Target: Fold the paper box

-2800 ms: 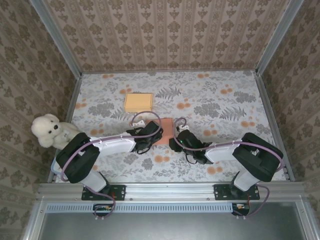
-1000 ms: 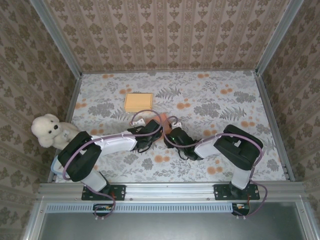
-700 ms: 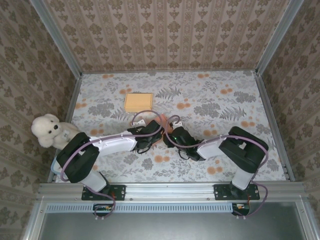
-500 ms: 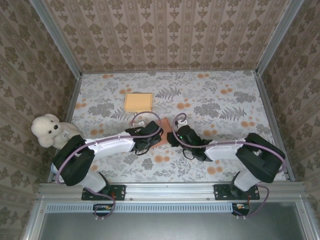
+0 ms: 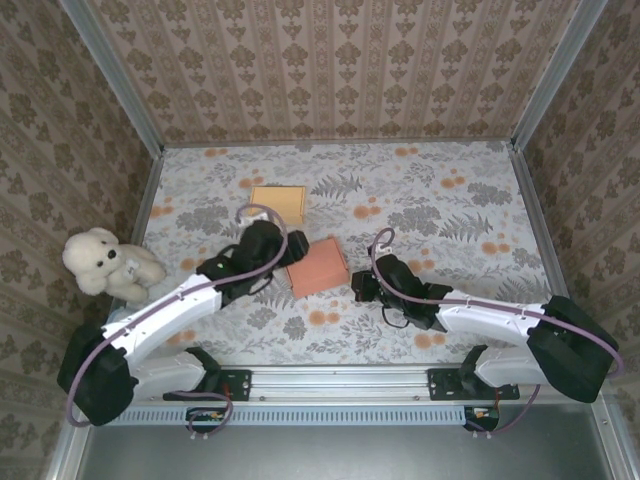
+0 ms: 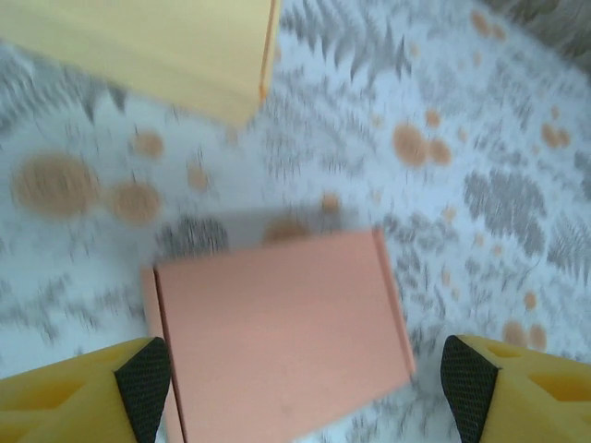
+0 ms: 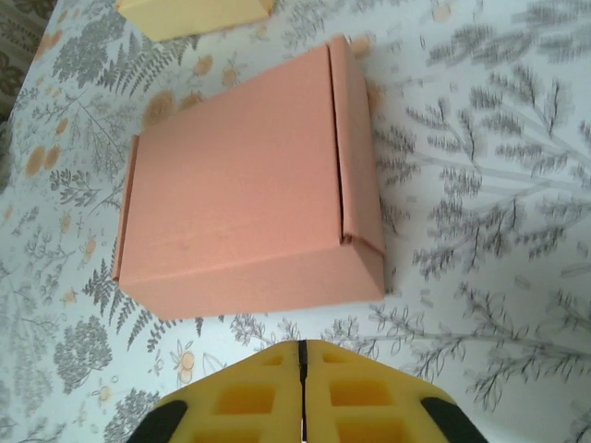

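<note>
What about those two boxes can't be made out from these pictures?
Yellow box: in the top view, its near edge is partly behind the left arm; in both wrist views, it is cut off by the top edge.
Pink box: its inside and underside are hidden by its own walls; in the left wrist view, it is blurred and its lower-left corner is cut off by the bottom edge.

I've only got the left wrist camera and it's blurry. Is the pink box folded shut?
Observer: Yes. In the right wrist view the pink box has its lid down, with a narrow flap folded over along one side.
Operator: What's the other arm doing?
Observer: The right gripper is shut, fingers pressed together on nothing, a gap short of the box.
Operator: Anything else around?
Observer: A white teddy bear sits at the left edge of the top view.
</note>
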Action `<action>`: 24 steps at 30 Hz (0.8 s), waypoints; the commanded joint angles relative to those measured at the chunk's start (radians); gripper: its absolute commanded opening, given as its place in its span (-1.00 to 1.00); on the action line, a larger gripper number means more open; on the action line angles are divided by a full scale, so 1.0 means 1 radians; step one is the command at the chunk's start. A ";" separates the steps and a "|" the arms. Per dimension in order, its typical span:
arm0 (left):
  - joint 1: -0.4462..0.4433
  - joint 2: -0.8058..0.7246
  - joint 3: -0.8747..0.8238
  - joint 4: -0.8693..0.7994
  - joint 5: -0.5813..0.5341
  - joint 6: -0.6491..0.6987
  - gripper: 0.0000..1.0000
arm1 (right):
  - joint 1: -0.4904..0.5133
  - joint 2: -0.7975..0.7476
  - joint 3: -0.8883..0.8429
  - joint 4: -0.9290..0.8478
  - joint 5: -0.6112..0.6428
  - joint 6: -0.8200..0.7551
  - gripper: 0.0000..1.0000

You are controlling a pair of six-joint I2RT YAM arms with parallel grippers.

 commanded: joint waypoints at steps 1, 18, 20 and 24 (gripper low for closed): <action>0.143 0.029 -0.018 0.147 0.202 0.281 0.60 | -0.002 -0.002 -0.030 0.001 -0.068 0.124 -1.00; 0.252 0.550 0.255 0.231 0.559 0.542 0.38 | -0.007 0.200 0.043 0.086 -0.051 0.308 -1.00; 0.214 0.600 0.278 0.232 0.551 0.546 0.35 | -0.016 0.228 0.056 0.096 -0.052 0.309 -1.00; 0.169 0.679 0.307 0.244 0.529 0.548 0.33 | -0.058 0.294 0.072 0.136 -0.085 0.313 -1.00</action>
